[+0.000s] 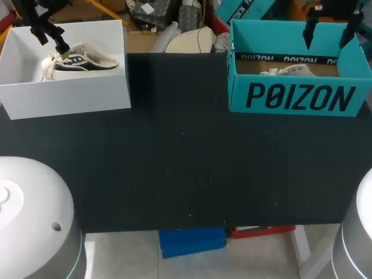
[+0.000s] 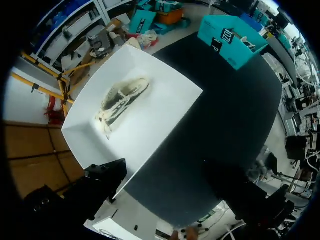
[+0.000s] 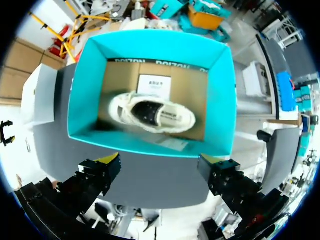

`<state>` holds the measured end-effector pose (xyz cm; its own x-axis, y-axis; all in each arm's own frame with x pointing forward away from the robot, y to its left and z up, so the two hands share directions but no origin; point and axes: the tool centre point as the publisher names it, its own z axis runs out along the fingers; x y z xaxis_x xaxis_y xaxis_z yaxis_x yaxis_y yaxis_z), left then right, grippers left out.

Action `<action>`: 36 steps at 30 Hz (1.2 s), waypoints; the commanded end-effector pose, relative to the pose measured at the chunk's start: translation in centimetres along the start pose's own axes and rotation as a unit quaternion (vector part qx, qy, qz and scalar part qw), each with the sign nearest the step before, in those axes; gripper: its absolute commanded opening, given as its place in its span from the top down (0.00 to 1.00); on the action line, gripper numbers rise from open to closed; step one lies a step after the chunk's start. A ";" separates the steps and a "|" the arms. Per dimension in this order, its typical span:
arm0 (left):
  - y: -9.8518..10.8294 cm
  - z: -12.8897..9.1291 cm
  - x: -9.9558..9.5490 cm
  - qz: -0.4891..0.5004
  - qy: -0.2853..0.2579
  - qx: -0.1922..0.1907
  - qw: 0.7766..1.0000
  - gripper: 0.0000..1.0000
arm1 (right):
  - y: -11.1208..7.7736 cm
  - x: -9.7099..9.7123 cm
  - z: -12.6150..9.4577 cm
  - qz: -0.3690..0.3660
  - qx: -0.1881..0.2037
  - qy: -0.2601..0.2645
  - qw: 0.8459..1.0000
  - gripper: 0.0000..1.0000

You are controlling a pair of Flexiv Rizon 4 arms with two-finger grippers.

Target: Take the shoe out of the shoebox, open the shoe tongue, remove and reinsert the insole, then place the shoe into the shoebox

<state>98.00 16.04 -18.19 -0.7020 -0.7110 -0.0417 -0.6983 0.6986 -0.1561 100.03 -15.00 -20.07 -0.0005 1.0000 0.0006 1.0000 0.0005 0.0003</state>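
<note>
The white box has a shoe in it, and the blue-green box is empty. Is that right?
Not quite. The teal cardboard shoebox is not empty: a cream-white sneaker lies inside it, as the right wrist view shows. The rest is right: the white box does have a shoe in it, a black-and-white sneaker.

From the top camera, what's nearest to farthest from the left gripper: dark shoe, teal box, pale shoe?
1. Dark shoe, in the white box below the left gripper.
2. Teal box, far right of the table.
3. Pale shoe, inside that box.
</note>
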 end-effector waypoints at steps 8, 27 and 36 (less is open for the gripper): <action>0.0 1.2 -2.5 0.300 -0.014 0.046 0.953 0.00 | 0.0 0.0 0.0 0.000 0.000 0.000 1.000 0.00; -5.4 10.2 -10.9 0.300 -0.015 0.007 0.954 0.52 | 0.0 0.0 0.0 0.000 0.000 0.000 1.000 0.00; -8.5 14.1 -14.1 0.312 -0.008 0.002 0.950 0.55 | 0.0 0.0 0.0 0.000 0.000 0.000 1.000 0.00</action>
<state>112.16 18.97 -28.64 -0.9679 -0.1681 -0.1870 -0.1503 0.9830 -0.1060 100.03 -15.00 -20.07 -0.0006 1.0000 0.0006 1.0000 0.0006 0.0003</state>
